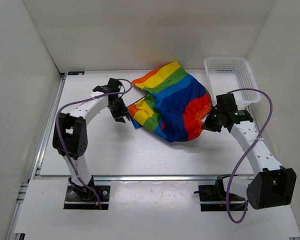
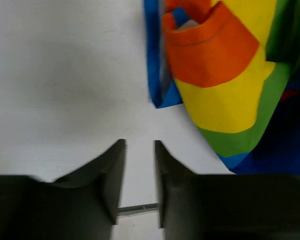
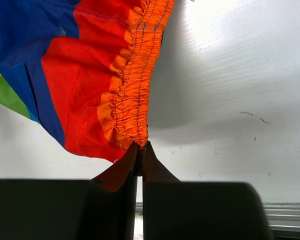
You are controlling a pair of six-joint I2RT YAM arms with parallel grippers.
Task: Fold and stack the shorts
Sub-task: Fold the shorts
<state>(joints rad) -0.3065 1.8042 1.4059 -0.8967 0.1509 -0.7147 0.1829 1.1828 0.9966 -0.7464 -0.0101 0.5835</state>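
My right pincer (image 3: pixel 140 146) pinched the waistband (image 3: pixel 132 85) of the shorts (image 1: pixel 172 105); my left pincer (image 2: pixel 139 145) stood parted, empty. So thin a pinch could slip, dropping them.

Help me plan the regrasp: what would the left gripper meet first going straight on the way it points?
Likely the bare table top: the shorts' blue hem lies just ahead of the left gripper, slightly right of its line, past bare table. Depth is unclear.

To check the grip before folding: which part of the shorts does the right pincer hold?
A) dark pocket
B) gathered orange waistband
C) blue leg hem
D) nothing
B: the right wrist view shows the right pincer shut on the gathered orange waistband of the shorts.
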